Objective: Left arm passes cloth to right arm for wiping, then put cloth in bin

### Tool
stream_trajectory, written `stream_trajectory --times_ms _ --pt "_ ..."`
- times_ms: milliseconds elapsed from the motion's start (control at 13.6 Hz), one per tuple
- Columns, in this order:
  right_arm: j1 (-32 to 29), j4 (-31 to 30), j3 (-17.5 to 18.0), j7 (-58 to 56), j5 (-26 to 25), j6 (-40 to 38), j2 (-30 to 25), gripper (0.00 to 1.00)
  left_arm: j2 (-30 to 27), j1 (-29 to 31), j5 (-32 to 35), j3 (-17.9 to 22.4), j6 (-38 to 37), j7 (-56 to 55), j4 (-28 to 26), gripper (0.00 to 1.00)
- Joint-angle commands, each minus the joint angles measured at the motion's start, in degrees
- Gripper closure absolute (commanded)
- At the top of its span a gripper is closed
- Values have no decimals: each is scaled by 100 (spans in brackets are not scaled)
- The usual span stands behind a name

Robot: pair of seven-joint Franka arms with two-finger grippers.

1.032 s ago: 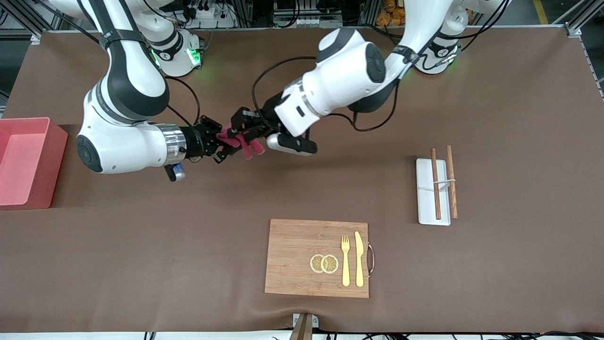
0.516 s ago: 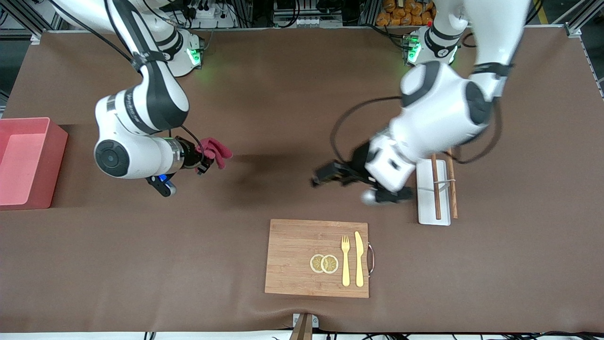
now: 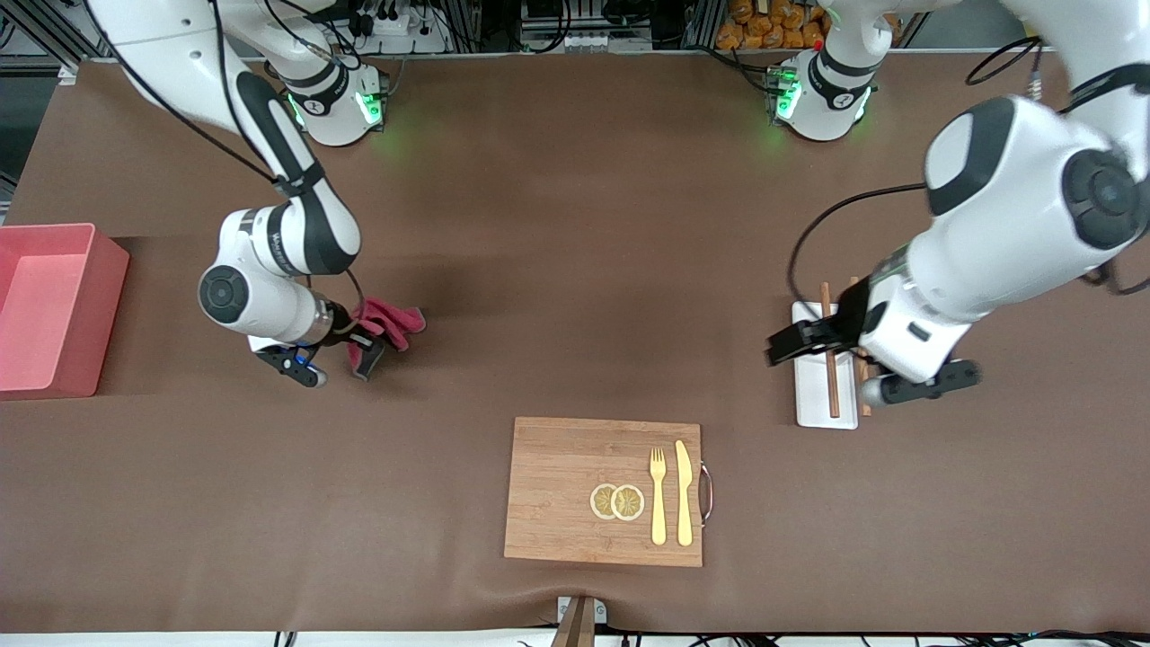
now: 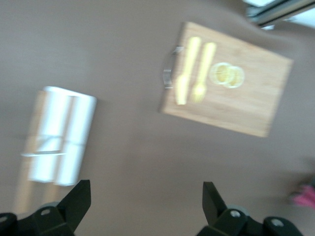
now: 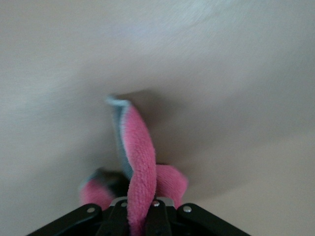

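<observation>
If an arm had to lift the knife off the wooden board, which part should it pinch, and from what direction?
A judgement: the knife lies flat on the wooden board, close beside the fork. Come straight down and pinch its narrower handle, the end nearer the front camera, across its width; the small gap to the fork leaves one finger little room.
</observation>
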Motion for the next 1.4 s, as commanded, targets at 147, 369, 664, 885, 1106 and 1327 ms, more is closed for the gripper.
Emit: stream_trajectory --times_ms 147,369,664,885,1106,1327 --pt "-2006 375 72 -3988 -349 8 84 100 -654 644 319 -29 -822 1089 -257 0" --pt "-2772 806 72 -5029 -1138 8 235 100 -1084 244 319 802 -1192 1862 -432 0" --pt "-3231 1422 80 -5691 -1975 -53 226 100 -1761 -619 310 2087 -1219 2759 -1021 0" --pt "-3161 1230 107 -5228 -1915 -107 479 100 -1911 -822 249 2221 -1439 2753 -1013 0" --pt "-2680 966 168 -4367 -1635 -19 534 100 -2034 -998 240 2221 -1562 2420 -978 0" --pt "-1951 826 168 -3533 -1056 -54 516 100 -2053 -972 231 2212 -1562 2366 -943 0"
